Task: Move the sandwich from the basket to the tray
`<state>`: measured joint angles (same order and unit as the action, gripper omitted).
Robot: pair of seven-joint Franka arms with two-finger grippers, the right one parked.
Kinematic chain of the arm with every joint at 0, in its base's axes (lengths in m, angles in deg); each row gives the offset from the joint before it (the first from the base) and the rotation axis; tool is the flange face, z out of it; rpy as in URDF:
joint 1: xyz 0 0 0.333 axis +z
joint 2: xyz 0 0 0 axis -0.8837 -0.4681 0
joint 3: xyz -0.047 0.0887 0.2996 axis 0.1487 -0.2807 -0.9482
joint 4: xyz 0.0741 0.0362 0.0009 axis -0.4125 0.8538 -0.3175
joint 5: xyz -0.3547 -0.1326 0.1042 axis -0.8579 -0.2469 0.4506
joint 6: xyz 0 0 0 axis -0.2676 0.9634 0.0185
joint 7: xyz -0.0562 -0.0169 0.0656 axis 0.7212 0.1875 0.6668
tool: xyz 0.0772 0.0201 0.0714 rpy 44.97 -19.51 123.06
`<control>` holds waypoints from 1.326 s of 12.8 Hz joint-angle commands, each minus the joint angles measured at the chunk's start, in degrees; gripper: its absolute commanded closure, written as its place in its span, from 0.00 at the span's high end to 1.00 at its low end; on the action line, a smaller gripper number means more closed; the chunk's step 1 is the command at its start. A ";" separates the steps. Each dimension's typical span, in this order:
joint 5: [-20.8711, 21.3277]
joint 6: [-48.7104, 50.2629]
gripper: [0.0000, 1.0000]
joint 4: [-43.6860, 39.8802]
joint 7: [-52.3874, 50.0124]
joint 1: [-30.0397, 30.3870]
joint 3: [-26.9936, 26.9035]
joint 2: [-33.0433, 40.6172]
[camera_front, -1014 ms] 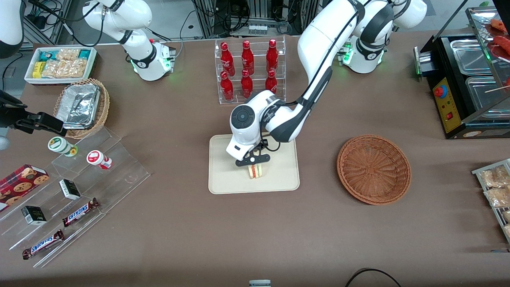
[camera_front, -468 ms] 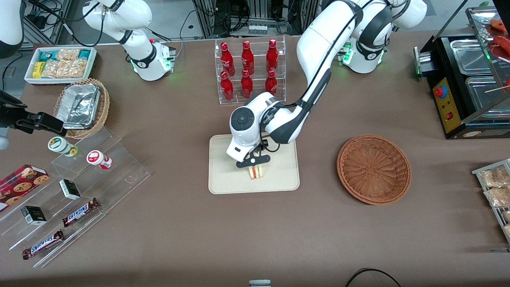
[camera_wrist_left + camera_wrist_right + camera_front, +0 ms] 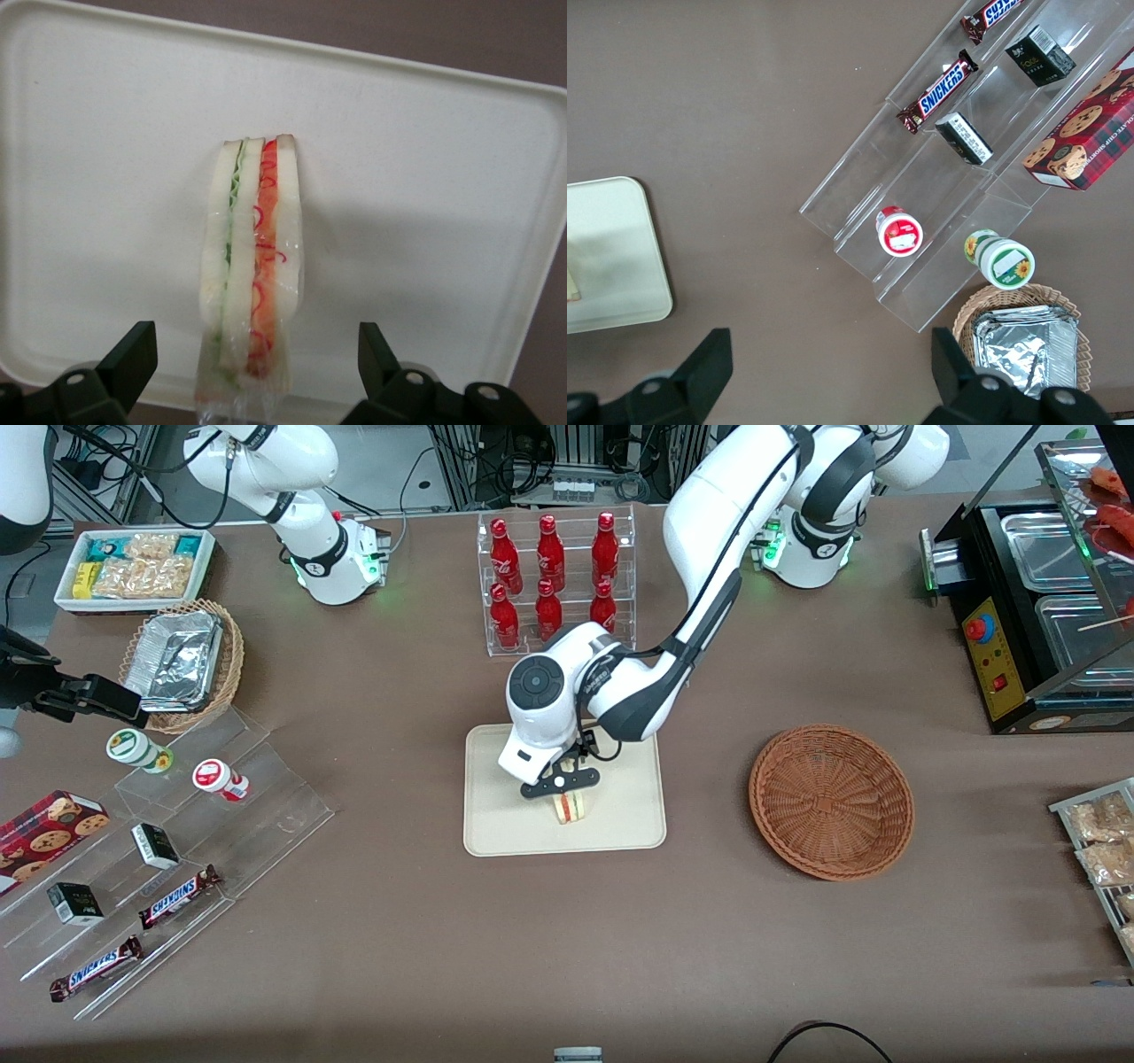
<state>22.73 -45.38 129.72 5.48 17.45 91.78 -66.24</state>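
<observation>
The small three-cornered sandwich (image 3: 252,266) of pale bread, with red and green filling and a clear wrap, is seen standing on its edge on the flat cream tray (image 3: 638,824) with round corners. The black two-finger pincer (image 3: 252,372) is held just above it, with its fingers (image 3: 128,359) spread wide on both sides and nothing gripped. The sandwich is touched by neither finger. The round red-brown woven basket (image 3: 831,802) is left empty, well apart from the pincer, toward the working arm's end of the table. The job looks almost done. The pincer should be lifted straight up, so that the wrap is not caught and the sandwich is not tipped over.
</observation>
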 commanded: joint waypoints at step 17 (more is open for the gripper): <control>0.43 20.04 1.00 13.74 31.50 18.08 -0.54 28.45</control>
<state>23.07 -26.05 138.79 32.45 33.45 90.77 -42.02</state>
